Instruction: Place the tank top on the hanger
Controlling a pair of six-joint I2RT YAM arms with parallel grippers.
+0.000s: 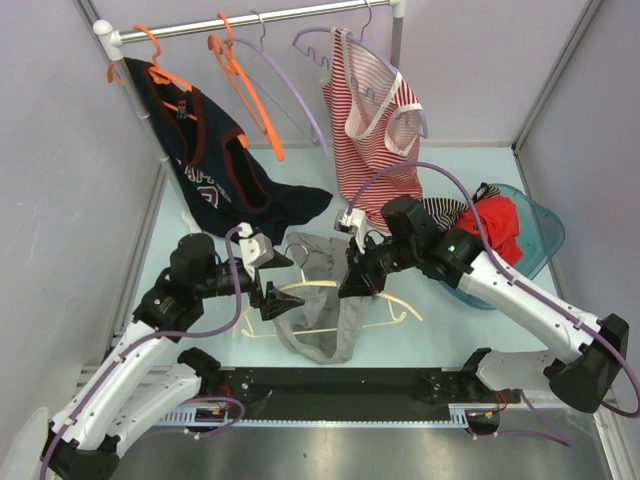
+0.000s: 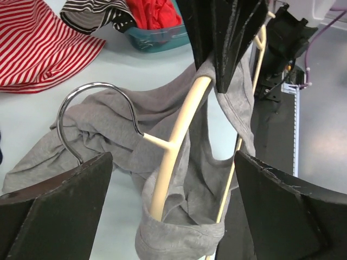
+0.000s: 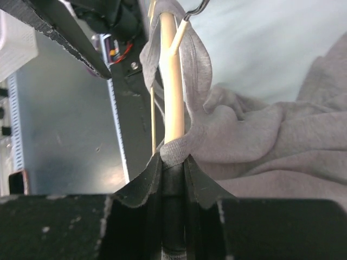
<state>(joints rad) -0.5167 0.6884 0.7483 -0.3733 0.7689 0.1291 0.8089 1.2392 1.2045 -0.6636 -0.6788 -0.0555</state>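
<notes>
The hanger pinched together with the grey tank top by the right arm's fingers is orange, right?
Not orange: the hanger is cream. The right wrist view shows the right fingers shut on it together with the grey tank top.

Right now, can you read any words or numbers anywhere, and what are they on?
White print on the navy cloth top with red trim: too creased and blurred to read.
No writing shows on the light grey tank top, cream plastic hanger or red-and-white striped top.
</notes>
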